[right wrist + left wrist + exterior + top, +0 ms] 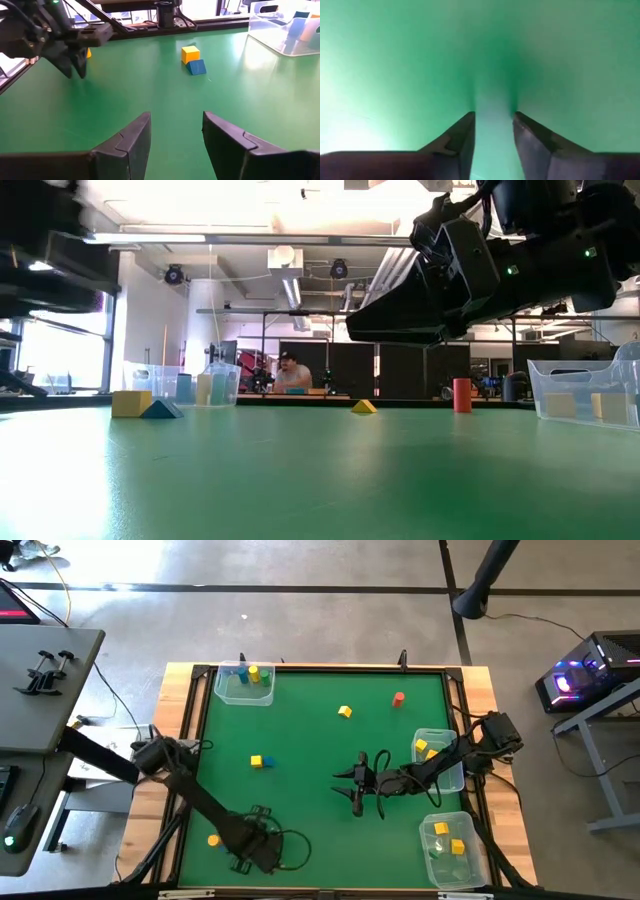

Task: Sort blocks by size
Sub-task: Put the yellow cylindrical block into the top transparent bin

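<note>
Parted by a narrow gap, the left gripper's [493, 131] jaws point straight down at bare green mat [310, 755] at the near left of the table, nothing between them. Right gripper [176, 131] hovers mid-table, jaws moderately apart and empty. A small yellow cube [190, 53] touches a blue wedge block [197, 67] left of centre. Another yellow block [344, 712] and a red cylinder [398, 698] lie farther back. Clear plastic tubs [444, 840] at the far left and along the right edge hold more yellow blocks [441, 829].
</note>
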`<state>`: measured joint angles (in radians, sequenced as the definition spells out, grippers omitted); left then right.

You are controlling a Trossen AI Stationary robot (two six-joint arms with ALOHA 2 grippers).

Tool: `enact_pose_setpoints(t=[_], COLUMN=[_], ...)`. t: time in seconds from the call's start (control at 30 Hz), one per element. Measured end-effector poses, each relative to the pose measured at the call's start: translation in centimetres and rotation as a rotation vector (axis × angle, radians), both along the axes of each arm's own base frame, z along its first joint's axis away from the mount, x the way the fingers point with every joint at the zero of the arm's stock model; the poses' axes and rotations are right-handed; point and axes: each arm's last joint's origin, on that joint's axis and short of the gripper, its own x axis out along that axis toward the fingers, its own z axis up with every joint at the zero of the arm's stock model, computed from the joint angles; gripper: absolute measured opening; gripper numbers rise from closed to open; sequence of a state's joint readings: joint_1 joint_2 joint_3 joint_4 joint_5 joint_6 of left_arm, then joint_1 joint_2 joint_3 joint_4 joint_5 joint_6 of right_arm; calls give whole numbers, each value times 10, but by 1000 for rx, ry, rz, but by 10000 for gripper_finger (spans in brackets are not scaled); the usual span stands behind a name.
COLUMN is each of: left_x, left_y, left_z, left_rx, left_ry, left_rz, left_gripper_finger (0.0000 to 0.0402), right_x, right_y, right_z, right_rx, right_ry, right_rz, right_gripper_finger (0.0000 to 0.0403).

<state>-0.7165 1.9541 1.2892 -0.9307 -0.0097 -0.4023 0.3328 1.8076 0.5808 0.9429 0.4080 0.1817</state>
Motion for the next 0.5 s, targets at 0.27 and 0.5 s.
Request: enact_pose_setpoints(t=[0.27,0.5], left_x=[24,14], left_y=[31,18], left_z=[0,3], left_rx=[21,-124], left_ry=[-10,117], left_rz=[12,62], left_gripper_finger=[52,47], right_x=[-5,-5], right_y=[12,13], right_z=[11,10], right_rx=[-43,-43], right_ry=[-35,-28], right_rz=[56,52], right_gripper_finger=[169,169])
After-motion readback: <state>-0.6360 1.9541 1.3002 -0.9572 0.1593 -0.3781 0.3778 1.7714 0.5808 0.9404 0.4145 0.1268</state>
